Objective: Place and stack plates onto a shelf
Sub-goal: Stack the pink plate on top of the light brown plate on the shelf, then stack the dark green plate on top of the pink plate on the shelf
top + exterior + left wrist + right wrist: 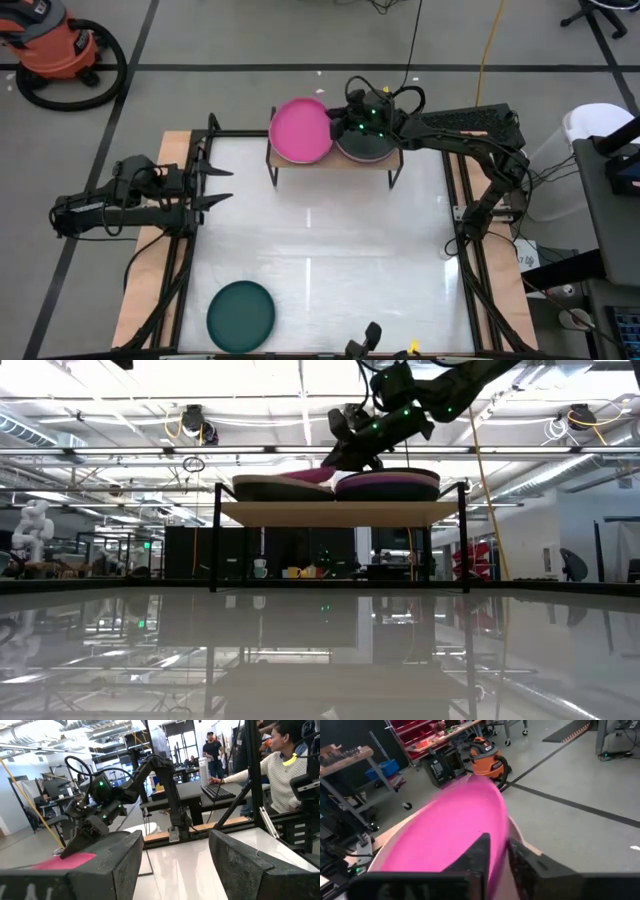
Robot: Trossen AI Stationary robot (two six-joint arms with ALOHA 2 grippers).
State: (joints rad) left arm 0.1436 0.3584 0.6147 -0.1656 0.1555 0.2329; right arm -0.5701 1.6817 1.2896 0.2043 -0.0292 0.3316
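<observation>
From overhead I see the right gripper (335, 124) at the magenta plate's (300, 130) three o'clock edge, over the shelf (330, 160) at the table's (320, 250) twelve o'clock. Only the right wrist view shows its fingers (477, 852) standing slightly apart astride the plate's rim; I cannot tell whether they press it. The low view alone shows that plate tilted, leaning on a dark stack (390, 484). A teal plate (240, 315) lies at seven o'clock. The left gripper (222, 187) waits at nine o'clock, spread wide and empty.

Right gripper (335, 127) barely parted; left gripper (222, 187) fingers spread wide.
</observation>
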